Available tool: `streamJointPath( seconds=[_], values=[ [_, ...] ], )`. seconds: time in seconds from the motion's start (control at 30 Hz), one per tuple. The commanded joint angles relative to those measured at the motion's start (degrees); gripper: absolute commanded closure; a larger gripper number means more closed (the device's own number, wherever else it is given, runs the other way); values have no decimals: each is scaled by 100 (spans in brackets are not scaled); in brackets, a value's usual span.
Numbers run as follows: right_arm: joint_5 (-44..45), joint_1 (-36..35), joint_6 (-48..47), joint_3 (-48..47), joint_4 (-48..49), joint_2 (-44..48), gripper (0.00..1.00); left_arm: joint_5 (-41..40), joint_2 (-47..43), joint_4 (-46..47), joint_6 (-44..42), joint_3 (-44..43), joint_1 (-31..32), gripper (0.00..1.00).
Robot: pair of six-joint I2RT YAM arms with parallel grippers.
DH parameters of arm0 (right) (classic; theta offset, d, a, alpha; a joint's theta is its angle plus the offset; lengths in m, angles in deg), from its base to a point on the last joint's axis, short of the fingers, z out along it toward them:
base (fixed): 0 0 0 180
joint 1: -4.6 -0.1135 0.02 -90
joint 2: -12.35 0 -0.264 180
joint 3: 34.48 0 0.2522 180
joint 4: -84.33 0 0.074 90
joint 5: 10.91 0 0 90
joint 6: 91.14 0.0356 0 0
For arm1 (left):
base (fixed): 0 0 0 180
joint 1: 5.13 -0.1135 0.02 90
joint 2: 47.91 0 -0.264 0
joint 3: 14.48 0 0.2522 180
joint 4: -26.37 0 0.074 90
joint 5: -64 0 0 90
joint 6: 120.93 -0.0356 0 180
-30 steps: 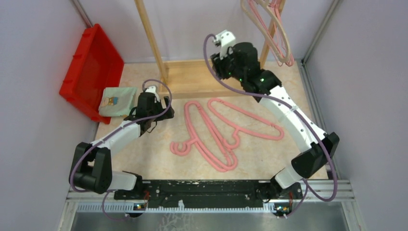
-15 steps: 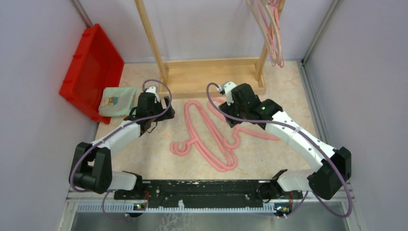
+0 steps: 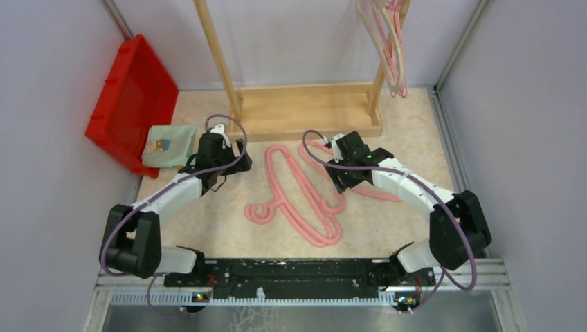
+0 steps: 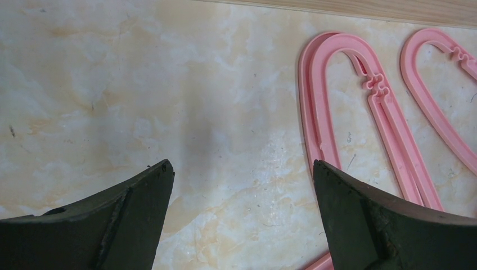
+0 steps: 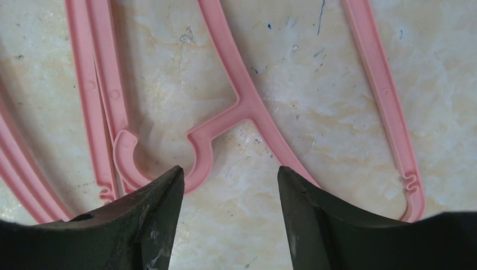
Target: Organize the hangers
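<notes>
The right gripper [image 5: 229, 171] hangs empty with its jaws spread, low over the thin pink hanger [image 5: 247, 107], near where the hook curls out of the neck. That hanger lies flat on the table [image 3: 208, 221], its hook right against the two stacked pink hangers [image 4: 315, 107] beside it. The hung hangers [image 3: 391, 48] (pink and beige) dangle from the wooden rack [image 3: 304, 111] at the back. The left gripper [image 4: 242, 166] is likewise agape and holds nothing, over bare tabletop just beside the stacked hangers' rounded ends.

The risk lies in the grasp. The plastic sits flush on the surface, so the fingers may scrape the table or skate off the bar. With the three hangers touching, a pinch could catch more than one, or a lift could drag a neighbour along.
</notes>
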Motion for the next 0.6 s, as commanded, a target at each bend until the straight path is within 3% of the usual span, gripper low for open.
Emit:
streamJointPath(
  seconds=[0.0,0.57],
  values=[
    [-131,43,-99,-80,603,-409,37,86,84,-4,19,-31,-23,1],
    [-216,206,-417,-219,1191,-1265,39,110,310,-17,-96,-125,-25,1]
  ],
)
